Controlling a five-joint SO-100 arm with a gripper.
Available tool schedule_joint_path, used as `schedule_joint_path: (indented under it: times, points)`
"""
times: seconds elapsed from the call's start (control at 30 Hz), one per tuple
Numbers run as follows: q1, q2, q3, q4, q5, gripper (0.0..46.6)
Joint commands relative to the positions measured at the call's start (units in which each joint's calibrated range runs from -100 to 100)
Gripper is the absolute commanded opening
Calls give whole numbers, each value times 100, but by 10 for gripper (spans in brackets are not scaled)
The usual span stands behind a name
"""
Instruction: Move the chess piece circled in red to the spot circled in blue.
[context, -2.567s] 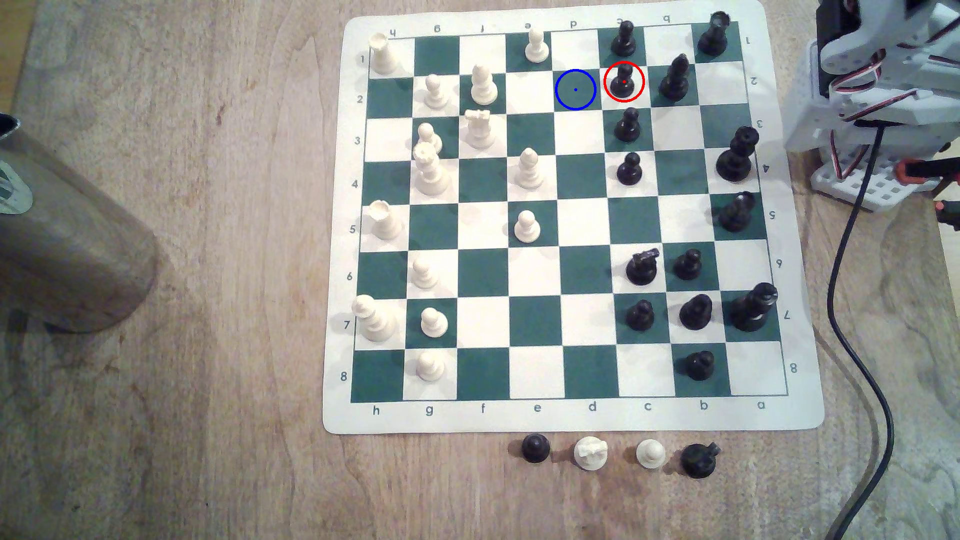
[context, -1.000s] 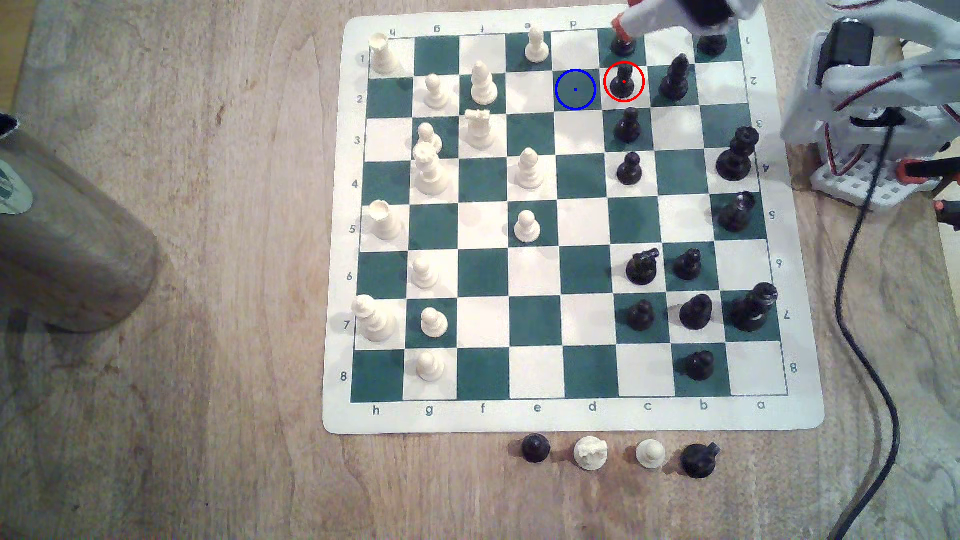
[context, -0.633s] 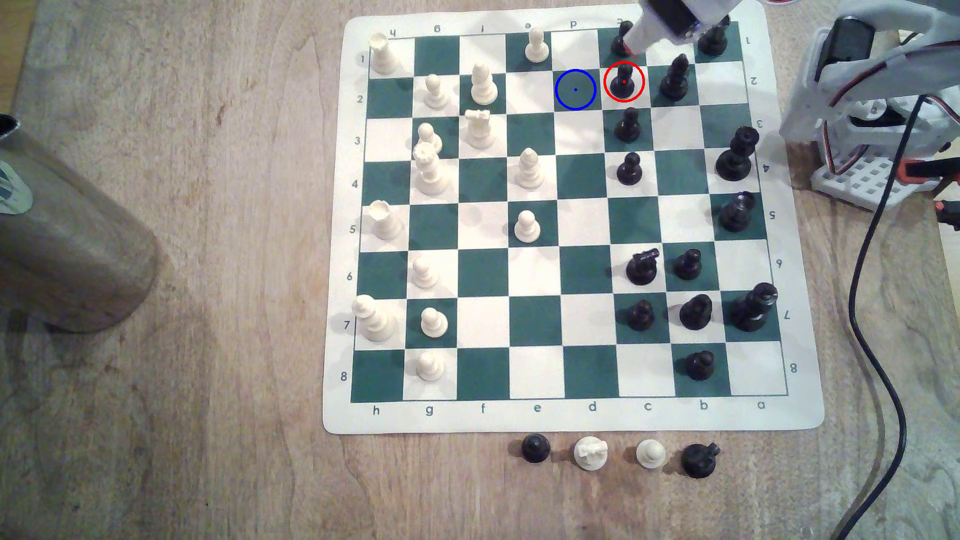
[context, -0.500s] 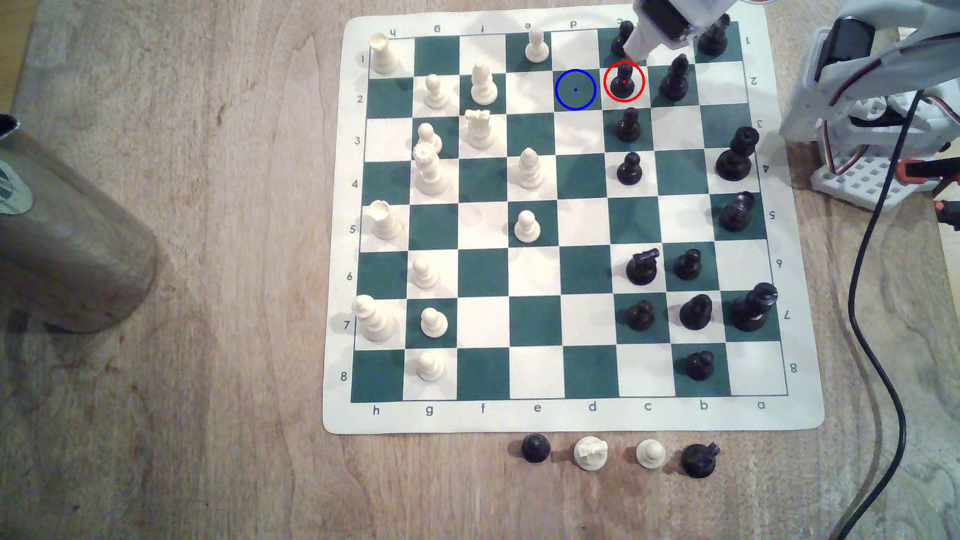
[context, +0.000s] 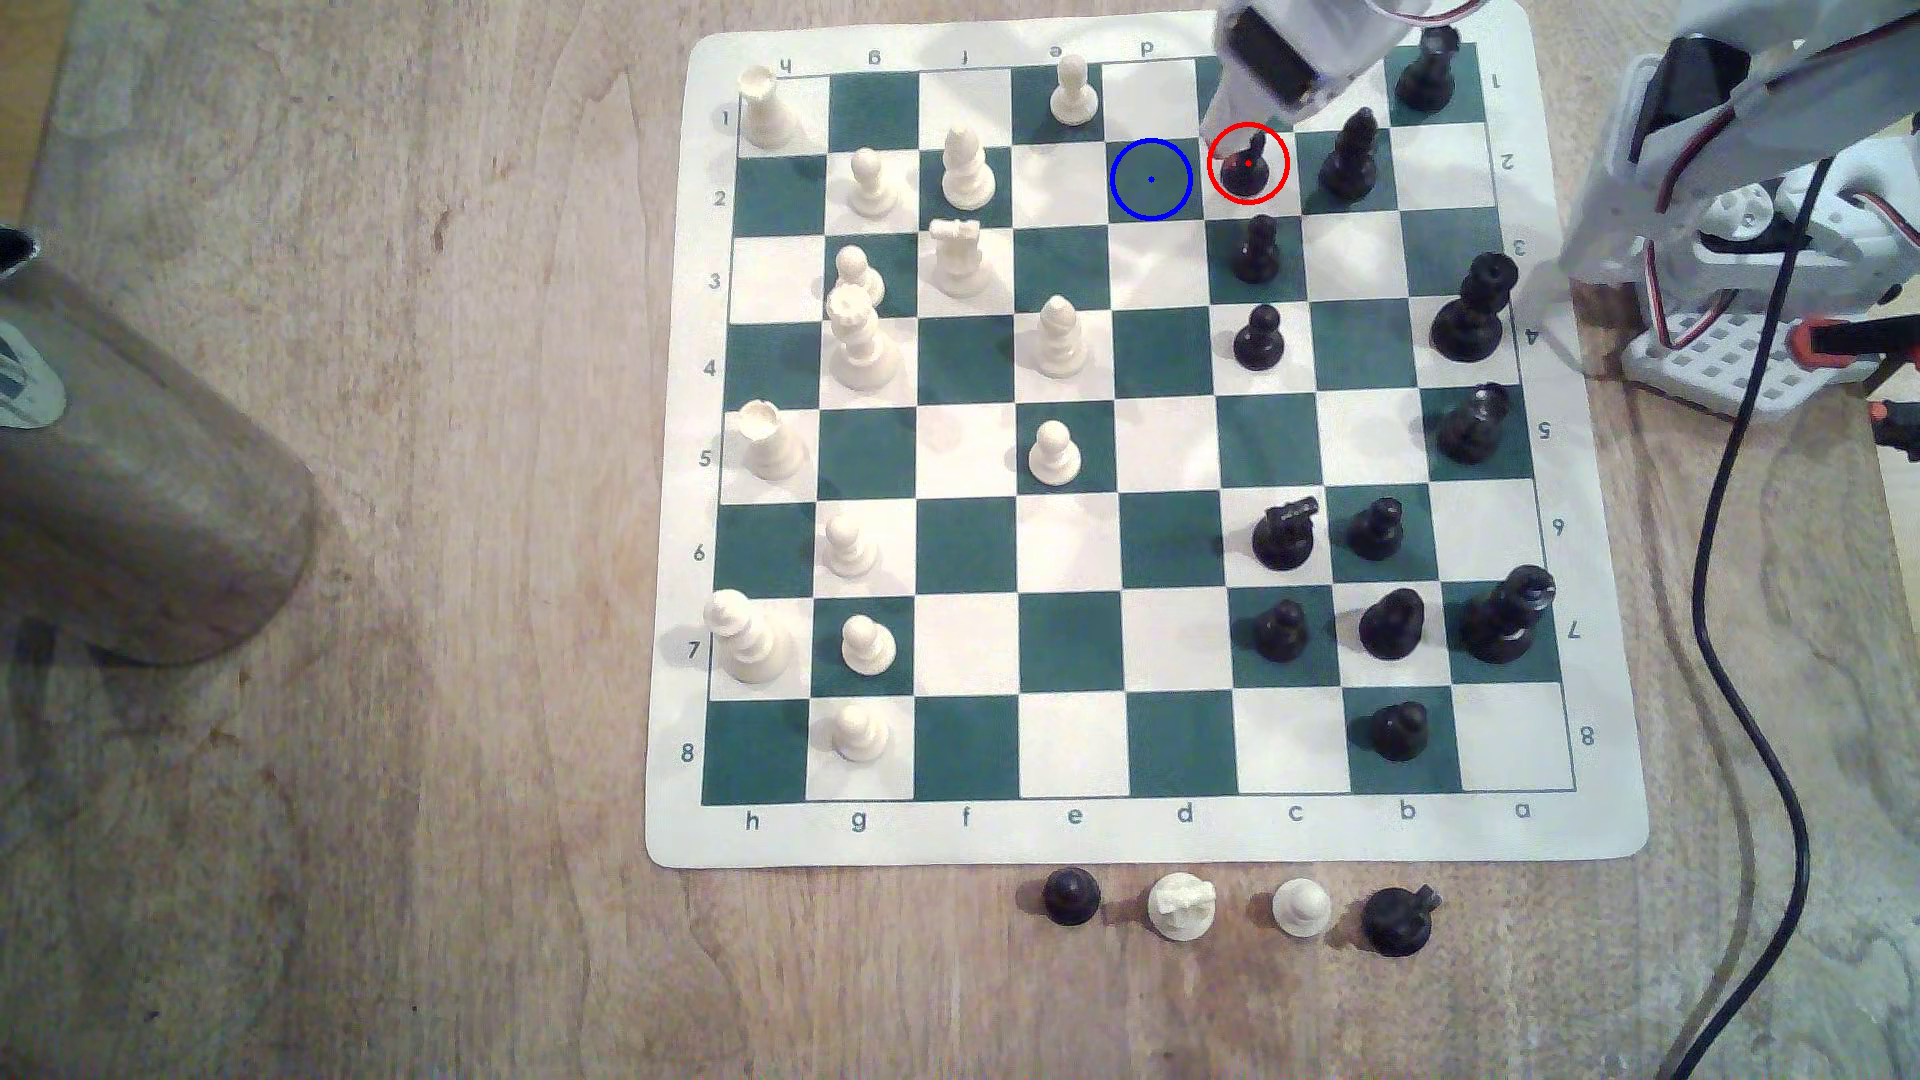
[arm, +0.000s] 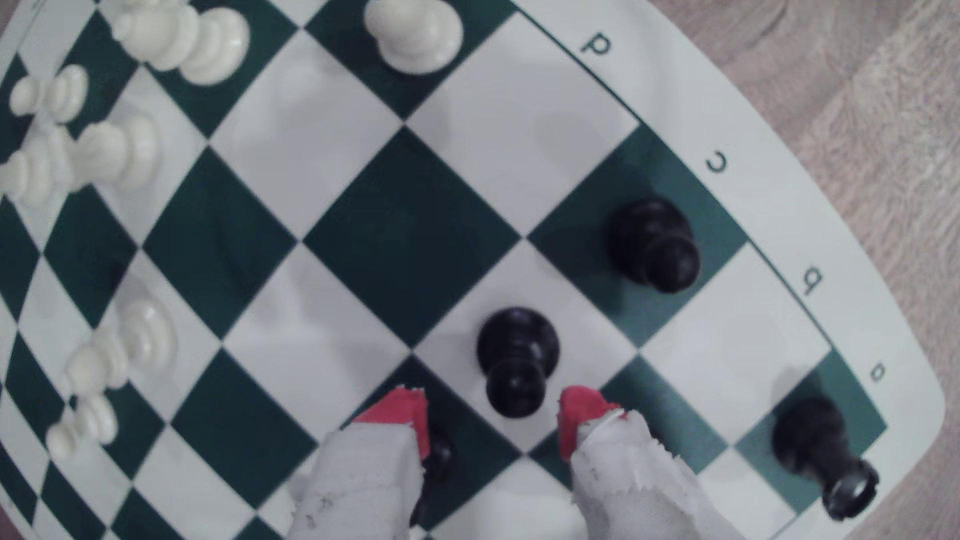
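Black pawn (arm: 517, 358) upright, long axis vertical, between spread hand (arm: 493, 420) tips.

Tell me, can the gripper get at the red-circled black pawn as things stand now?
Probably yes. The gripper is open, its red fingertips either side of the black pawn head, not yet gripping it.

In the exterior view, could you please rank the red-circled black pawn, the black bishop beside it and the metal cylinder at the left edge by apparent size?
1. metal cylinder, though it seems nearer the camera
2. black bishop
3. red-circled black pawn, partly covered by the end effector
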Motion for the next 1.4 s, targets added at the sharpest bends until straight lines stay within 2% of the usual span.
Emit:
schedule_joint_path:
  times: [0.0,0.8,0.97,1.37]
  points:
    - [-37,108,-432,-167,-15,132]
    - [-52,736,-378,-592,73,134]
    - [-76,728,-387,-592,88,116]
    - [-84,736,-387,-551,127,20]
